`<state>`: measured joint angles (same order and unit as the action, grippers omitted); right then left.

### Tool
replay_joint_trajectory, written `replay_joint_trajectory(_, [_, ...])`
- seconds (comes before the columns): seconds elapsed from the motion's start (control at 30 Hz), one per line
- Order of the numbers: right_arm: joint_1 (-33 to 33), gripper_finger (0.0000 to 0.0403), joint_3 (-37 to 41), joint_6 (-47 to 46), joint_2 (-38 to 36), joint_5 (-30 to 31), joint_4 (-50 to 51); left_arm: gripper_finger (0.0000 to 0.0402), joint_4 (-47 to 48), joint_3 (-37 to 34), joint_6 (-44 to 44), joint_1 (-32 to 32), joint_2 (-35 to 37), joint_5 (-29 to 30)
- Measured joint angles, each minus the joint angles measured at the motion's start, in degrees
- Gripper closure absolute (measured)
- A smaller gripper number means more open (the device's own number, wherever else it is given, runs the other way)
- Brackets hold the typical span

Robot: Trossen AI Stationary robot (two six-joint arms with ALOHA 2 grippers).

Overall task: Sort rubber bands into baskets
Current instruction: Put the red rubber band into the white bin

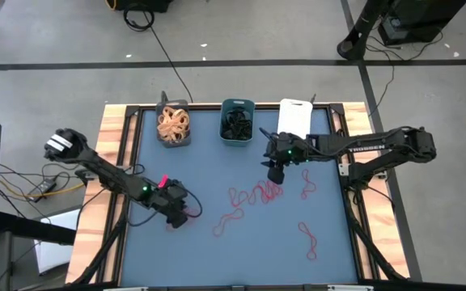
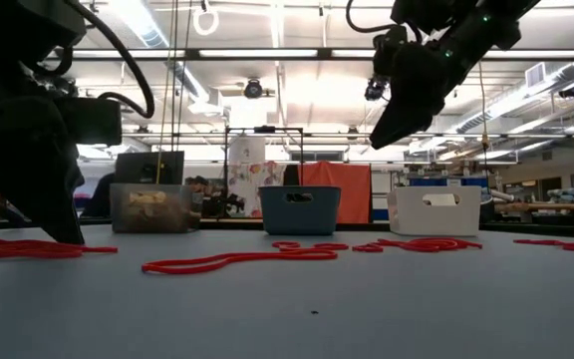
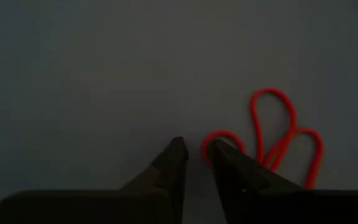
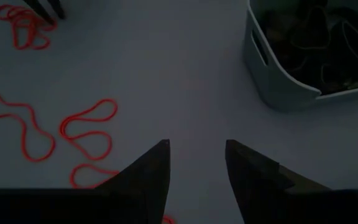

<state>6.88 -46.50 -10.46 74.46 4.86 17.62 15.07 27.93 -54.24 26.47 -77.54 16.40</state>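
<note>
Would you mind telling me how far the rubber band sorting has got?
Done: tan bands fill the dark grey basket, black ones the teal basket. In hand: nothing; the left gripper is at a red band, the right gripper open. Left: red bands and the white basket.

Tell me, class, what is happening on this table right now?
Two dark robot arms are sorting thin red rubber bands scattered on the blue table. The left pincer is down at the table with its tips at a red band, a narrow gap between them. The right pincer hangs open and empty above the table near the teal plastic basket of black bands. The dark grey basket holds tan bands; the white basket stands alongside.
</note>
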Motion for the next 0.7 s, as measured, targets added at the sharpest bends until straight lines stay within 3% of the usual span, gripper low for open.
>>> replay_joint_trajectory(0.23, [-1.03, 0.0241, 0.0, 0.04, -0.02, 0.0, -0.06, 0.0304, -0.82, 0.19, -0.24, -0.04, -2.12, -1.07])
replay_joint_trajectory(0.33, [-1.23, 0.0243, 0.0, 0.04, -0.02, 0.0, -0.21, 0.0328, -1.43, 0.15, -0.87, -0.1, -2.17, -2.22])
replay_joint_trajectory(0.47, [-1.23, 0.0248, 0.0, -0.07, -0.02, 0.04, -0.5, 0.039, -4.51, -0.04, -1.92, -0.12, -2.34, -3.88])
replay_joint_trajectory(0.7, [-1.6, 0.0264, 0.0, -1.64, -0.02, 0.07, -2.03, 0.0398, -14.49, 0.96, 0.3, -1.69, -2.6, -2.45])
